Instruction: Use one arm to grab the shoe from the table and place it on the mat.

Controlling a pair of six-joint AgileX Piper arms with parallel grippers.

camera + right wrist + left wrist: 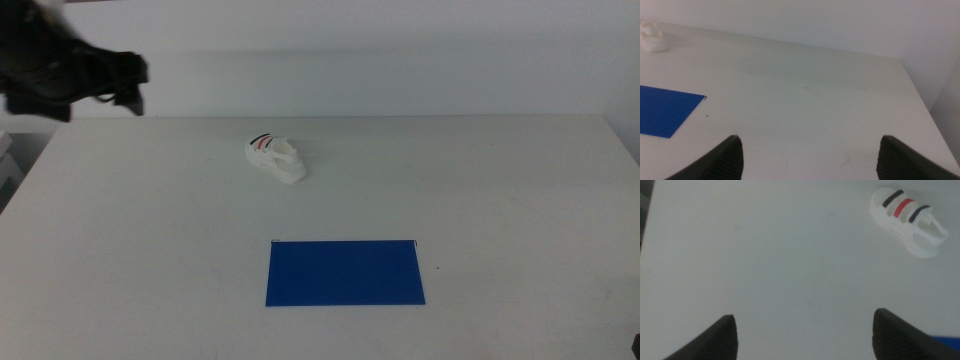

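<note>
Nearest my middle camera lies one mat (345, 272), a flat deep-blue rectangle on the white desk (500, 190), long side running across the view. One shoe (275, 158) sits farther back and a little left of the mat, well apart from it, resting on its sole. Shoe is small and white with a thick sole; left wrist view shows three straps across the top, black, red, black (905, 220), and an open loop at the heel end. Two arms on the rig. Left hand (128, 84) hangs at the far left corner of the desk, above the surface, well apart from the shoe; its jaws are spread wide, grasping nothing. Right hand (810, 157) hovers over bare desk, jaws likewise released; I see mat corner (667, 112) and shoe (652, 37) far off.
</note>
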